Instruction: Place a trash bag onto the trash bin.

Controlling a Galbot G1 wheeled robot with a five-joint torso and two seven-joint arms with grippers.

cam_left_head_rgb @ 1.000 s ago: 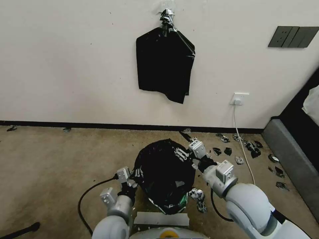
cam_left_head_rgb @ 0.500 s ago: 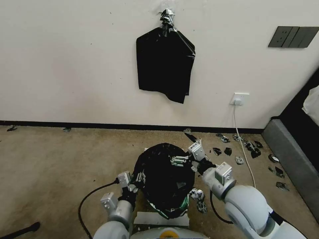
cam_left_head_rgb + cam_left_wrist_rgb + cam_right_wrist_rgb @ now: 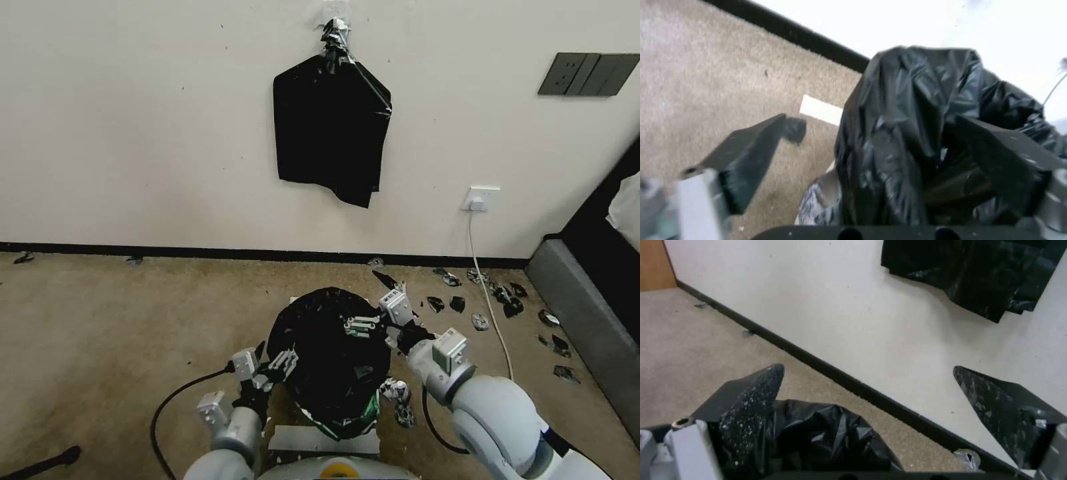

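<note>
Black crinkled trash bag (image 3: 330,357) draped over the bin; left gripper (image 3: 283,362) and right gripper (image 3: 362,325), both spread wide, flank it. Next: draw both grippers back from the bag.

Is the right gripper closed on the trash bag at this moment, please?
No: in the right wrist view the right gripper has its fingers spread wide with carpet, skirting and wall between them, and the trash bag lies below them.

The trash bag (image 3: 330,360) drapes over and hides the trash bin almost entirely.
</note>
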